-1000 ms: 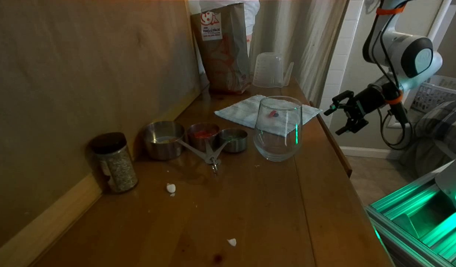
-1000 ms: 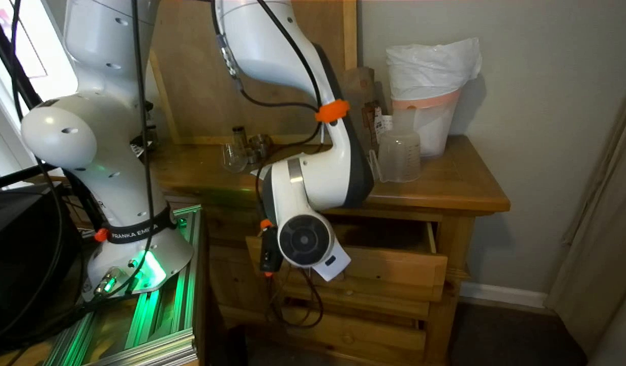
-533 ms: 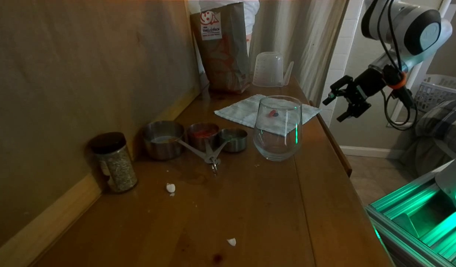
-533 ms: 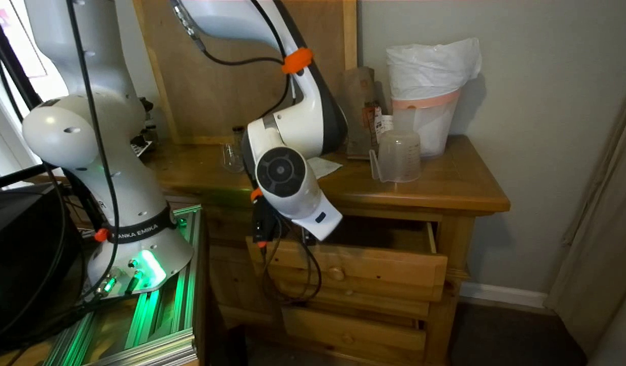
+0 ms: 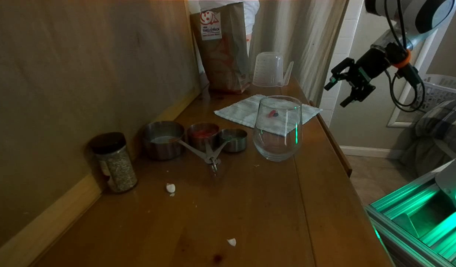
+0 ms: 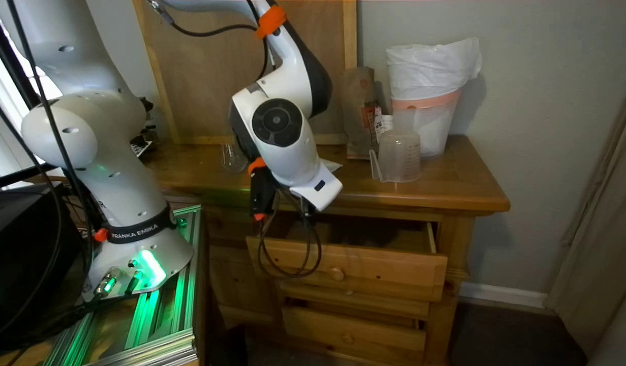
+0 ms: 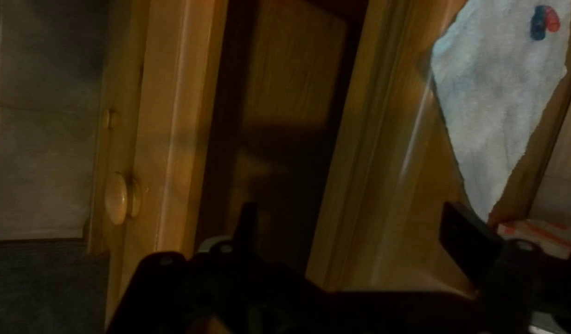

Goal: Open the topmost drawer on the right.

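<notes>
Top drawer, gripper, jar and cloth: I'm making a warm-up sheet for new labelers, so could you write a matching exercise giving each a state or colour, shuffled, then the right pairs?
Things:
1. top drawer
2. gripper
3. jar
4. cloth

States or colours:
A. whitish, with red and blue on it
B. open, with nothing in its grasp
C. dark-lidded
D. pulled out

Right pairs: 1-D; 2-B; 3-C; 4-A
</notes>
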Controlling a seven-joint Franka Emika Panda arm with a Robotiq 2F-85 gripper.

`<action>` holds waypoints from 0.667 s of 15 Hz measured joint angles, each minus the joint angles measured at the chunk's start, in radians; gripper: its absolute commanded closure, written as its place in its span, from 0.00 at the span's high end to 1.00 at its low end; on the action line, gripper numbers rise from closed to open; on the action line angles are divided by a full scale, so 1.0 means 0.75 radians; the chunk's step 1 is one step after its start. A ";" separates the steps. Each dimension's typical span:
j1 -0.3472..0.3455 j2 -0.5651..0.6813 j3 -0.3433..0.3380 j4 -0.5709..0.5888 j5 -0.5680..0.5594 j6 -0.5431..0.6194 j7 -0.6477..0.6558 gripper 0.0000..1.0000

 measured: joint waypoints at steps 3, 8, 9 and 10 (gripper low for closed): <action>-0.007 -0.072 0.011 -0.006 -0.078 0.000 0.113 1.00; -0.010 -0.185 0.054 -0.004 -0.157 0.000 0.278 1.00; -0.010 -0.206 0.063 0.001 -0.173 0.004 0.311 1.00; -0.009 -0.219 0.068 0.004 -0.176 0.004 0.322 1.00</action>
